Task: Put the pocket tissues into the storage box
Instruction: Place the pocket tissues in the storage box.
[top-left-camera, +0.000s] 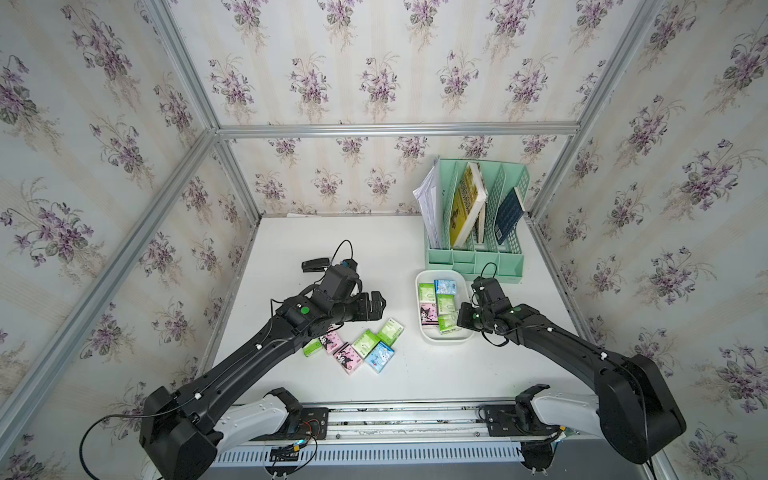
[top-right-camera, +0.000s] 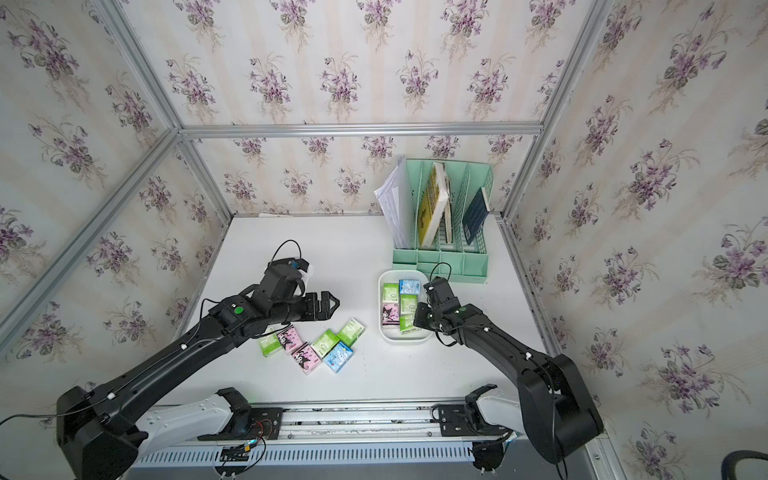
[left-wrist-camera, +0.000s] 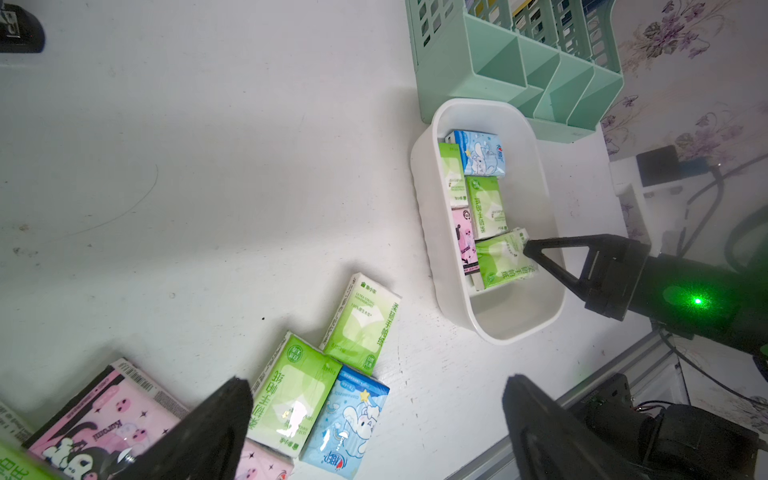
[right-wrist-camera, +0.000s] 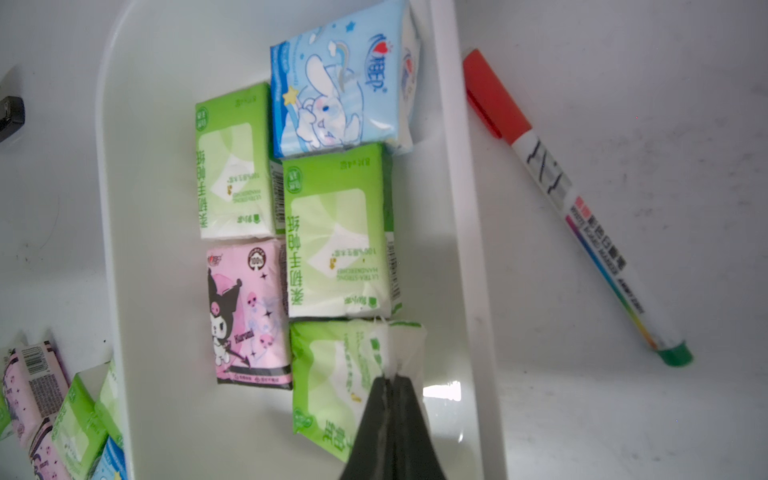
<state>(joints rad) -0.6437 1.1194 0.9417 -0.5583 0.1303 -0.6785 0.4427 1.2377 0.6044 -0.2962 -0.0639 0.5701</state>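
- Dropping off the green pack (right-wrist-camera: 332, 374) looks like the step in hand. The right gripper (right-wrist-camera: 390, 376) is clenched on just the pack's crimped end flap, down inside the box (right-wrist-camera: 453, 208).
- The pack sits near the box's free end, right beside the pink pack (right-wrist-camera: 249, 311). Can't tell if it's touching the floor yet.
- Best bet imo: lower it till it lies flat, then let go and lift straight up so the flap doesn't drag along.
- The four packs already lying in the box are tidy, so the arm should stay off them and off the rim.
- The left gripper (top-right-camera: 332, 306) hangs spread wide and holds nothing. It's over the six loose packs (top-left-camera: 353, 345) on the table (top-left-camera: 324, 232), well apart from the box.
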